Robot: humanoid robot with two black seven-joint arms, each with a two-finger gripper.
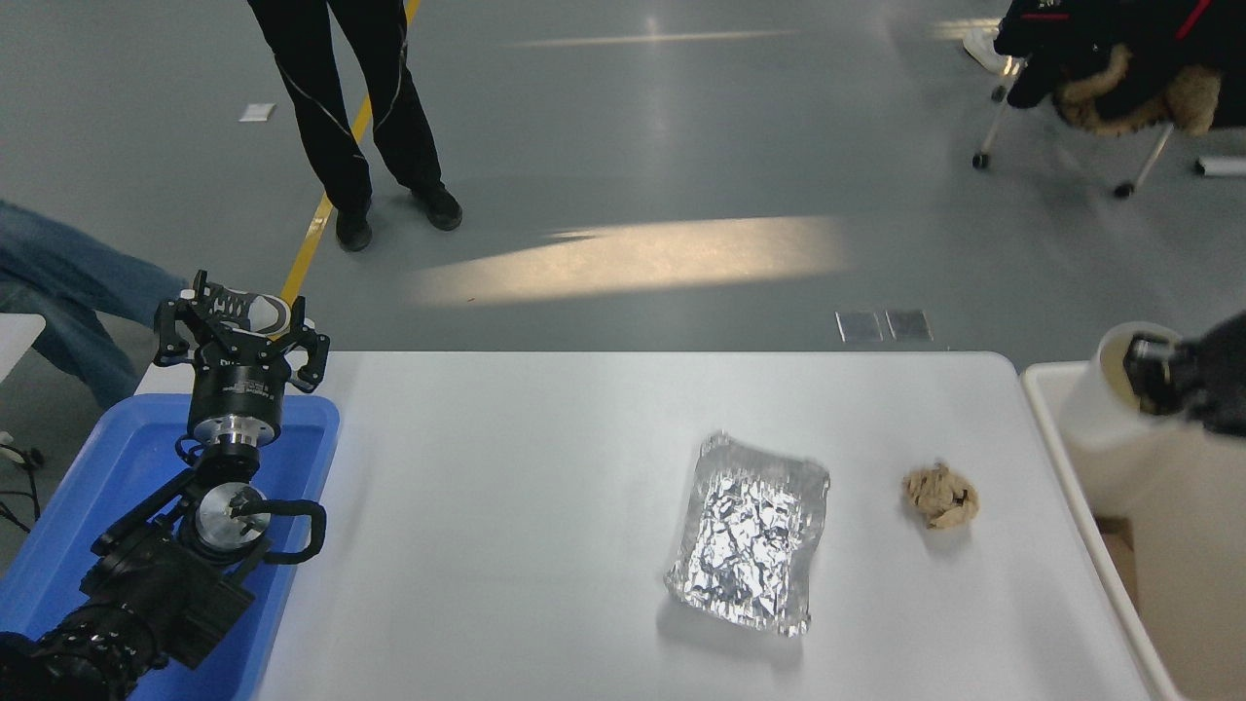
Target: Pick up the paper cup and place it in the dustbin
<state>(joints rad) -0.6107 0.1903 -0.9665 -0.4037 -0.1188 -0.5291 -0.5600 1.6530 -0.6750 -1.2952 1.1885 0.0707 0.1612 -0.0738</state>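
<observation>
The white paper cup (pixel 1105 419) with a cream inside hangs at the right edge, tilted, over the cream-white dustbin (pixel 1046 389) that stands beside the table's right side. My right gripper (pixel 1154 375) comes in from the right edge and is shut on the cup's rim, one finger inside the mouth. My left gripper (pixel 238 326) is parked at the lower left above the blue tray, fingers spread open and empty.
A crinkled foil tray (pixel 750 531) lies right of the table's middle. A crumpled tan paper ball (pixel 940 497) lies near the right edge. A shallow blue tray (pixel 117 477) sits at the left. A person's legs (pixel 360 117) stand beyond the table.
</observation>
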